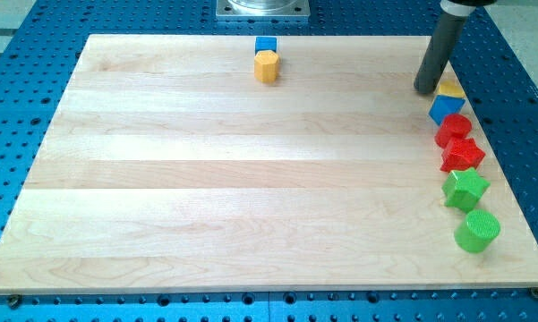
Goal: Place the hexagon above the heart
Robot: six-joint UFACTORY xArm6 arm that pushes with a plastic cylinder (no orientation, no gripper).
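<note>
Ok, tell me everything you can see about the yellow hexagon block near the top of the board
The yellow hexagon is a small, matte, solid-looking block with a flat six-sided top, lying flat on the wooden board near its top edge, centre. A blue block sits directly behind it, apparently touching. My tip is far off to the view's right.

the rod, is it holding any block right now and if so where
Nothing is held. My tip only pushes; it rests on the board just left of the yellow block at the top of the right-hand column, close but contact can't be confirmed.
</note>
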